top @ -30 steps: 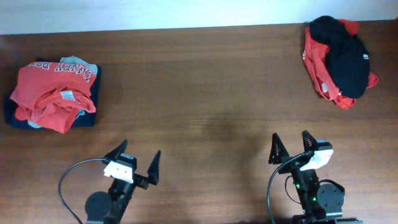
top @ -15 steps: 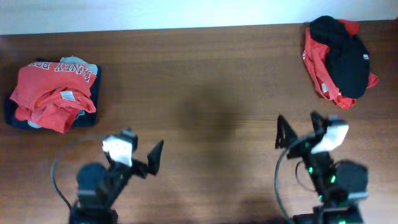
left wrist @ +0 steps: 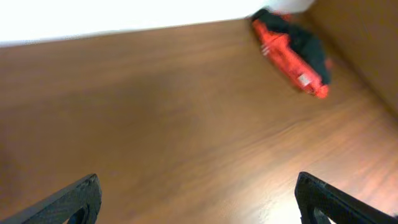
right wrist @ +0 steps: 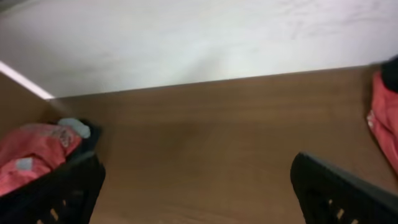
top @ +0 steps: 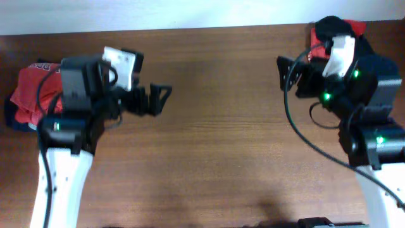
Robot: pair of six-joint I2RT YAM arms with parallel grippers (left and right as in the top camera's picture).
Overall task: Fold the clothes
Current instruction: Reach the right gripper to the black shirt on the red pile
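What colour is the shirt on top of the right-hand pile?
The top shirt is black, lying over a red shirt. It shows best in the left wrist view.

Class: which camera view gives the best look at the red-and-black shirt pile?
The left wrist view: the whole red-and-black shirt pile lies unobstructed, though slightly blurred. Overhead, the right arm covers most of it. The right wrist view catches only its edge.

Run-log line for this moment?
left gripper: open, empty | right gripper: open, empty | left clothes heap: not held | right clothes heap: not held
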